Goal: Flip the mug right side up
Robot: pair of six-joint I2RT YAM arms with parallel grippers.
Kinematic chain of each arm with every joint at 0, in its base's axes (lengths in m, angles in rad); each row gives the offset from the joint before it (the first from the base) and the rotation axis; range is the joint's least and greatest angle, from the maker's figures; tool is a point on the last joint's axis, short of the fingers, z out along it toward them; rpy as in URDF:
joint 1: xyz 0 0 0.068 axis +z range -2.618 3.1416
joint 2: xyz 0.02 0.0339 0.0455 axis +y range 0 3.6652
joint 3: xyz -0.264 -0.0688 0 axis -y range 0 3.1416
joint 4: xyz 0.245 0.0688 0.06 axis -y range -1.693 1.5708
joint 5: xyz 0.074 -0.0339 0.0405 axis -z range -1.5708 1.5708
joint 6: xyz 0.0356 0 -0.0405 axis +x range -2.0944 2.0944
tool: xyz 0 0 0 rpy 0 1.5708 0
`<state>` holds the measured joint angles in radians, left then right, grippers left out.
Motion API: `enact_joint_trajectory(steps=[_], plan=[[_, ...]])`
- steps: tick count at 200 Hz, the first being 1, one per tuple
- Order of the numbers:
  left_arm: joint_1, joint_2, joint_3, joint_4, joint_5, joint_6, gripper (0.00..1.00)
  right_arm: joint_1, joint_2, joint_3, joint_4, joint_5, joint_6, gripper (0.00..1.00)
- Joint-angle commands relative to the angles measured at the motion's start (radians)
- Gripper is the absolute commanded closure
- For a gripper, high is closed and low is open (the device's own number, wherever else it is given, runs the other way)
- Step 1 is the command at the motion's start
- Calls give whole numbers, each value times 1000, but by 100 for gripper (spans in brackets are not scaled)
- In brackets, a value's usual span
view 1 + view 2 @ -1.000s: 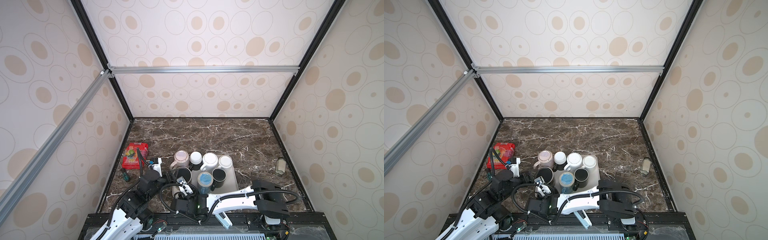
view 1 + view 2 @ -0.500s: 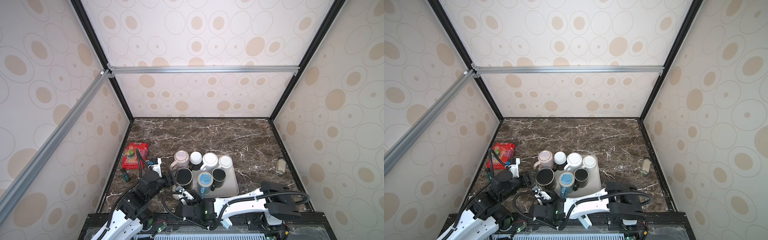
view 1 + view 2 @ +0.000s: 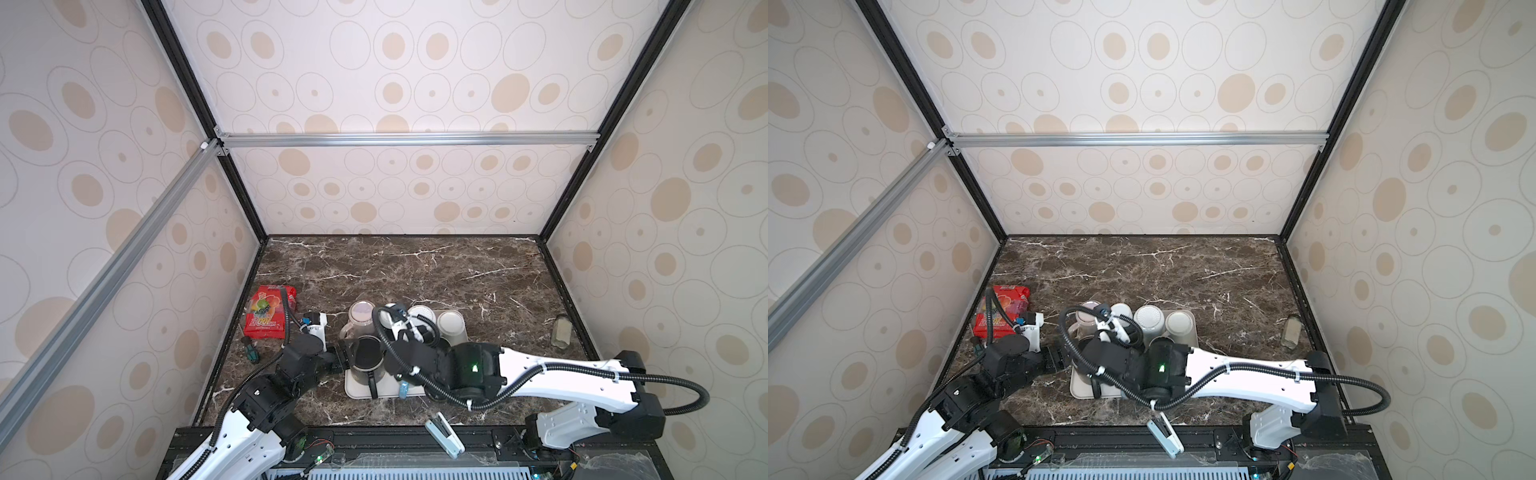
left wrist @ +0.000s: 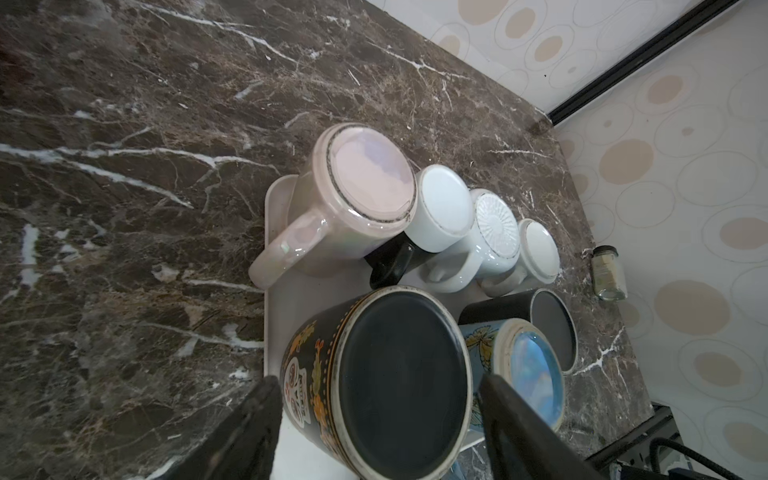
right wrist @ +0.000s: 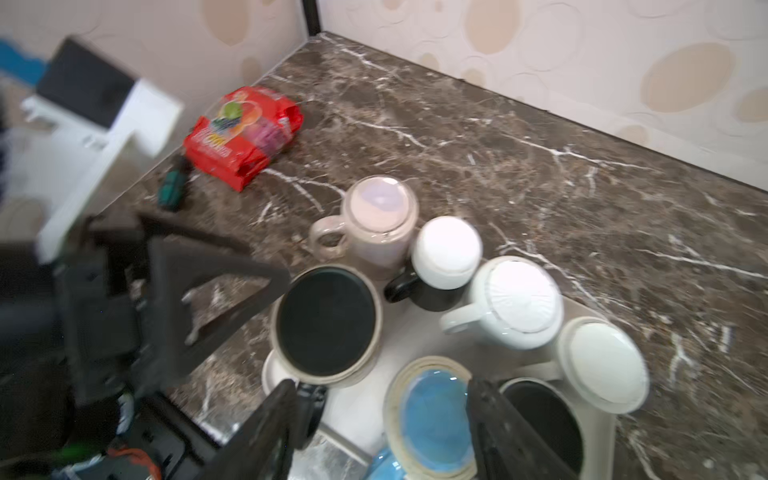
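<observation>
A large black mug with orange and gold decoration [image 4: 374, 386] stands upside down, its dark base facing up, at the near left corner of a beige tray [image 4: 279, 199] on the dark marble surface [image 3: 399, 274]. The left gripper [image 4: 374, 432] has its jaws open just short of this mug — not visibly pressing it. The right gripper [image 5: 382, 424] hangs above the blue butterfly mug [image 5: 432, 411] just beside, its jaws open well above that mug's upturned base. Five more inverted mugs crowd the tray: a pearly pink one [image 4: 357, 195], a small white one with a black handle [image 4: 440, 208], a ribbed white one [image 4: 494, 232], a cream one [image 4: 538, 249] and a plain black one [image 4: 548, 328]. Well apart lie a red snack packet [image 3: 270, 311], a green-handled screwdriver [image 5: 174, 187] and a small glass jar [image 3: 561, 332].
</observation>
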<state>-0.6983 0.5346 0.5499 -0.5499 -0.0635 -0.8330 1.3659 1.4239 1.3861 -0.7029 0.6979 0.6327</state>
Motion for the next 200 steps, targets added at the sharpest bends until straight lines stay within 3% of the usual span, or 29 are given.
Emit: enact_joint_trajectory(steps=[1, 54, 90, 170, 200], plan=[[-102, 7, 71, -141, -123, -81, 25, -35, -63, -24, -103, 9, 23, 34], [-347, 54, 78, -223, -218, -291, 25, -125, -147, -127, -6, -59, -36, 36], [-513, 189, 82, -186, -287, -390, 24, -156, -174, -192, 48, -105, -39, 37], [-518, 386, 33, -1, -247, -352, 25, -226, -218, -298, 136, -201, -53, 38], [-510, 459, 25, -39, -253, -363, 30, -234, -199, -295, 144, -231, -57, 38]])
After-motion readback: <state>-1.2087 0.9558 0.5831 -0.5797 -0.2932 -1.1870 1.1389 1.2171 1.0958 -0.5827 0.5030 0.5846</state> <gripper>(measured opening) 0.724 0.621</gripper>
